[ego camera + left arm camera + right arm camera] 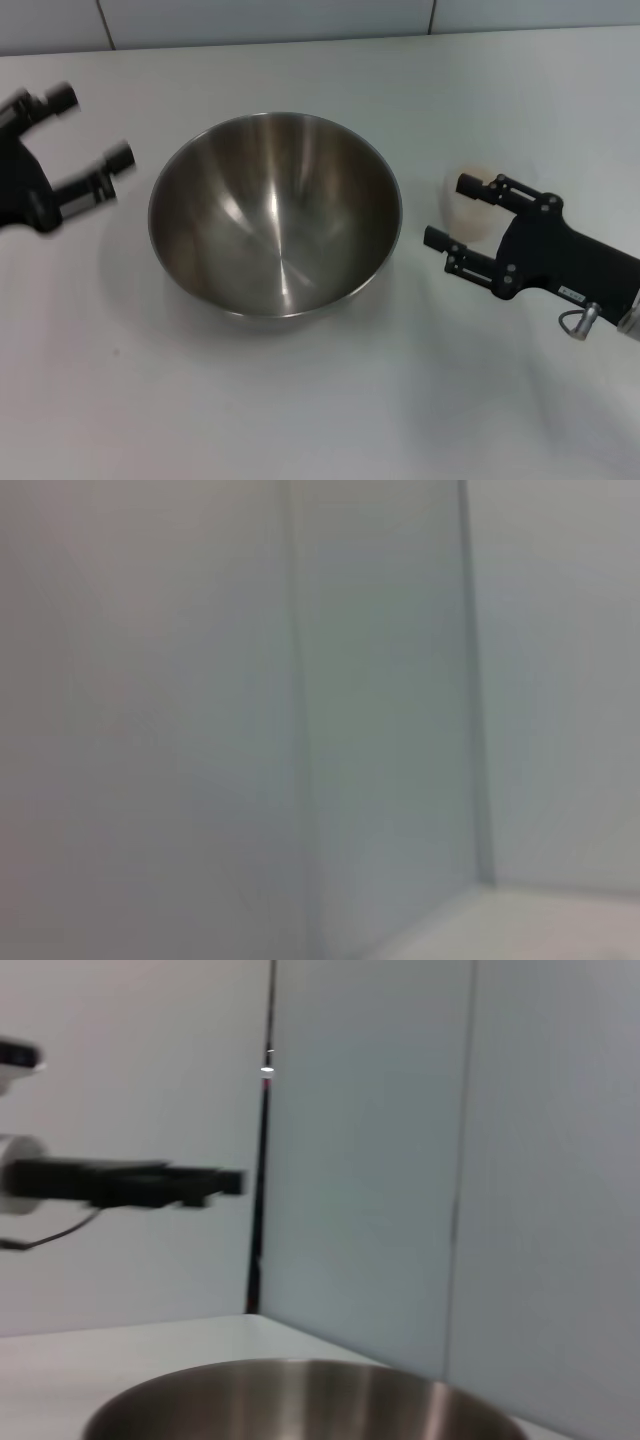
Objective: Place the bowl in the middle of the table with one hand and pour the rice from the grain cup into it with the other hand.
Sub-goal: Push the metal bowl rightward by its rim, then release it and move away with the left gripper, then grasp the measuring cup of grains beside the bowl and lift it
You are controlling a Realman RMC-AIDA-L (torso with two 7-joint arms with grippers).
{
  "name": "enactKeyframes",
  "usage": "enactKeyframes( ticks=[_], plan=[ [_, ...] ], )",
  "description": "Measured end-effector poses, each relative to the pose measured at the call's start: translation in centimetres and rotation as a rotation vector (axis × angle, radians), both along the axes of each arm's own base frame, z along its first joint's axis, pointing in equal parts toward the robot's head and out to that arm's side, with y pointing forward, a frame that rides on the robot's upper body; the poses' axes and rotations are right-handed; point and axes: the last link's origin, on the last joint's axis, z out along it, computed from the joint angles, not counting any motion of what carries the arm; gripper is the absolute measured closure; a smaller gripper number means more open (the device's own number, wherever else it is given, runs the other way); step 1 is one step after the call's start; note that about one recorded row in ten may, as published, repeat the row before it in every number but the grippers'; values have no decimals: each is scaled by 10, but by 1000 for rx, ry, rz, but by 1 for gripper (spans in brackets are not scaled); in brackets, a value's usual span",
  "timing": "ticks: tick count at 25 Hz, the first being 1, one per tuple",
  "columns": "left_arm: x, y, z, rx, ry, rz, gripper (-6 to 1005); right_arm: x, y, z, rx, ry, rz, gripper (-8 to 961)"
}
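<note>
The bowl (275,215), a big shiny steel one with nothing inside, stands on the white table (300,400) near its middle. Its rim (300,1400) also fills the low part of the right wrist view. To its right stands the grain cup (470,208), small, clear and faintly beige from the rice showing through. My right gripper (449,211) is open near the cup. Left of the bowl, my left gripper (93,127) hangs open and holds nothing. The right wrist view shows it far off as a black bar (130,1182).
Grey wall panels (300,20) run along the table's far edge. The left wrist view shows only those panels (380,720) and a strip of tabletop (540,925). Bare table lies in front of the bowl.
</note>
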Motion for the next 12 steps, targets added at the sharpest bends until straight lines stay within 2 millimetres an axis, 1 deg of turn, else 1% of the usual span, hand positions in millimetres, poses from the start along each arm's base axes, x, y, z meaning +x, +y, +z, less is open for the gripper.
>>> enactKeyframes(
  ticks=[1, 2, 3, 4, 5, 7, 8, 9, 12],
  plan=[
    [-2, -4, -1, -31, 15, -7, 155, 1, 1, 1, 9, 3, -7, 250],
    [-5, -11, -4, -96, 53, -20, 155, 2, 1, 2, 19, 6, -16, 250],
    [-7, -14, -3, -145, 72, -18, 155, 4, 1, 3, 29, 10, -25, 250],
    [-7, -14, -3, -145, 72, -18, 155, 5, 1, 4, 36, 13, -32, 250],
    [-9, -17, -2, -202, 81, -8, 155, 6, 1, 5, 42, 15, -40, 250],
    [-9, -17, -2, -202, 81, -8, 155, 9, 0, 7, 52, 20, -56, 250],
    [-7, -16, 6, -312, 78, 3, 155, 10, -1, 7, 56, 23, -63, 250],
    [-6, -17, 8, -343, 85, -4, 155, 12, -2, 7, 60, 25, -71, 250],
    [-5, -17, 10, -362, 94, -16, 155, 17, -5, 7, 74, 37, -104, 250]
  ],
)
